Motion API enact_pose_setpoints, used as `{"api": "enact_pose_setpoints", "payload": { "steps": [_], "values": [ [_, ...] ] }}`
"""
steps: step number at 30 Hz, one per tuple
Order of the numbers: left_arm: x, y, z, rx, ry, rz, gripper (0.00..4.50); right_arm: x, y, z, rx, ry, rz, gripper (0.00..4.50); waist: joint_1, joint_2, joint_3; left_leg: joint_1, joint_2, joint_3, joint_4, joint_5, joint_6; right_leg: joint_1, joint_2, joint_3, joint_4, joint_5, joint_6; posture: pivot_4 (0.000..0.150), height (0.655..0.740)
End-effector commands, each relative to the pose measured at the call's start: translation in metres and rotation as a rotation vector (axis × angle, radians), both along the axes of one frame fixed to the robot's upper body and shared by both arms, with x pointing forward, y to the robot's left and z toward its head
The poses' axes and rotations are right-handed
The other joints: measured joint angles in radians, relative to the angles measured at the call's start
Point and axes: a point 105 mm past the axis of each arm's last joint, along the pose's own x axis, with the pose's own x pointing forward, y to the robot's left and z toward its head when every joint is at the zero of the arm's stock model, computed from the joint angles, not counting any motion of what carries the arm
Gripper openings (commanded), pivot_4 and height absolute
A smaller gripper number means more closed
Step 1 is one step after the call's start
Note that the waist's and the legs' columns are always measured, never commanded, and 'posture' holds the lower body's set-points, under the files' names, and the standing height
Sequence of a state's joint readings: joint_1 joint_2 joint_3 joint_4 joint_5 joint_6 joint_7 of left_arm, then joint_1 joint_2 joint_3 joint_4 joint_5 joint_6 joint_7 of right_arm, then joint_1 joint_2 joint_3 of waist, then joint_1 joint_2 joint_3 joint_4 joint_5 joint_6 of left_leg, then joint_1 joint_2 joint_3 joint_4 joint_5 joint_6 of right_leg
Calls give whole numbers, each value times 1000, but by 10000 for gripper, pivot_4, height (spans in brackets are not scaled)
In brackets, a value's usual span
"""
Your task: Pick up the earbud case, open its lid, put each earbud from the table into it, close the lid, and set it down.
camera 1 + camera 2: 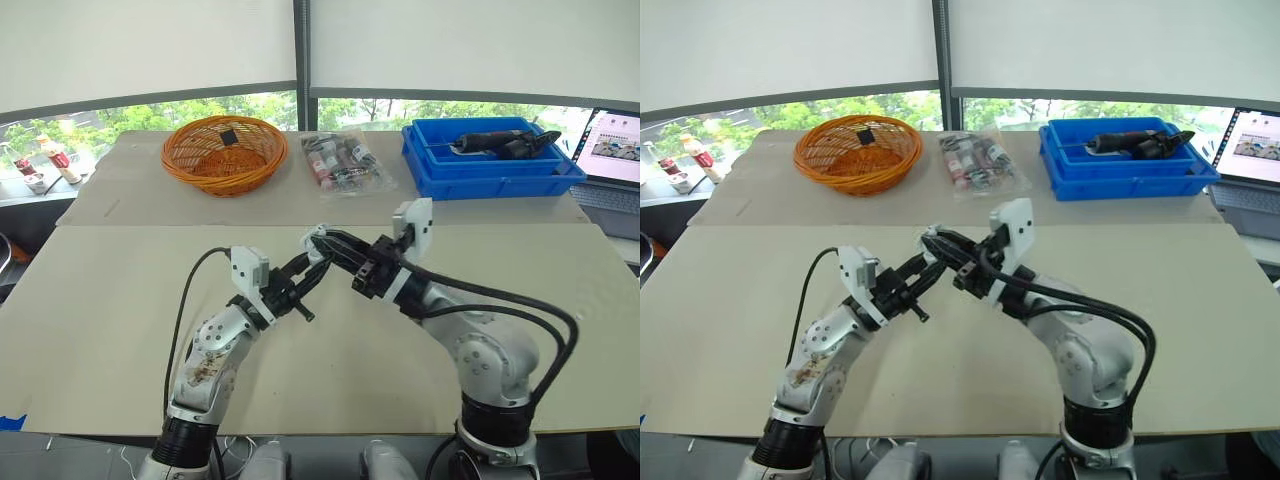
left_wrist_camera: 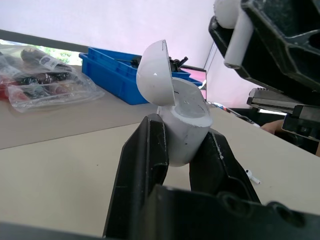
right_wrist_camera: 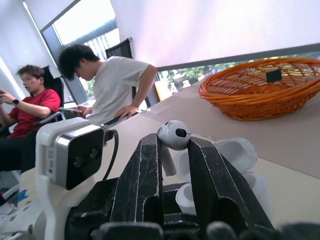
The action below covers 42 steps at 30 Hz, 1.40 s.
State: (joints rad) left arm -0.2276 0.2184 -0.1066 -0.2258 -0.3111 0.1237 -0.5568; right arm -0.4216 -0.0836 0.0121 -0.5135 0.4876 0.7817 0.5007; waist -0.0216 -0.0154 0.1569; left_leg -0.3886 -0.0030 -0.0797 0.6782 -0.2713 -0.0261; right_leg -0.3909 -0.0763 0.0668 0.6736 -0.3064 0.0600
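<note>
Left eye view: both arms meet over the middle of the table (image 1: 120,300). The left gripper (image 1: 308,264) and right gripper (image 1: 336,243) point at each other, tips nearly touching, raised off the surface. At the far edge of the table, well apart from the arms, sit an orange basket (image 1: 224,150), a clear bag (image 1: 345,162) of small items and a blue bin (image 1: 490,165) with a dark tool inside; a laptop (image 1: 615,150) stands at the right edge. Right eye view: same layout, with the white earbud case (image 1: 931,235) where the two grippers meet. Left wrist view: the left gripper's fingers (image 2: 145,155) are clamped narrow on the lower body of the case, one on each side. The case stands upright with its lid (image 2: 155,70) swung open and tilted back. The right gripper hangs just above and beside the case mouth. A small white object (image 2: 252,176) lies on the table beyond the fingers, too small to identify. Right wrist view: the right gripper is closed narrow on one earbud (image 3: 174,135), pinched by the head between the tips, stem hanging down. The open case sits just below the earbud, apart from it. Two people (image 3: 117,80) sit in the background.
</note>
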Motion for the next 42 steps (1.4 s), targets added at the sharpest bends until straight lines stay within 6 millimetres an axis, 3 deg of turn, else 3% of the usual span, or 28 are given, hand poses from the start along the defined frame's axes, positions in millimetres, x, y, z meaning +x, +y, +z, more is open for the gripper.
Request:
{"api": "enact_pose_setpoints", "payload": {
  "steps": [1, 12, 42],
  "values": [
    [-3, -3, 12, -8, -44, -4, 5794, 1, 1, 6, 24, -61, -30, 3818, 0, 0, 0, 0, 0, 0, 0, 0, 0, 0, 0, 0, 0, 0, 0, 1500, 7400],
    [-3, -4, 17, -15, -43, 2, 5795, 7, -1, -17, -36, -76, -94, 3818, -1, 0, 0, 0, 0, 0, 0, 0, 0, 0, 0, 0, 0, 0, 0, 1500, 7400],
    [-1, -9, 15, 96, -113, 44, 5795, 7, 18, -46, -198, -120, -161, 3818, 0, 0, 0, 0, 0, 0, -1, 0, 0, 0, 0, 0, -1, 0, 0, 1500, 7400]
  ]
}}
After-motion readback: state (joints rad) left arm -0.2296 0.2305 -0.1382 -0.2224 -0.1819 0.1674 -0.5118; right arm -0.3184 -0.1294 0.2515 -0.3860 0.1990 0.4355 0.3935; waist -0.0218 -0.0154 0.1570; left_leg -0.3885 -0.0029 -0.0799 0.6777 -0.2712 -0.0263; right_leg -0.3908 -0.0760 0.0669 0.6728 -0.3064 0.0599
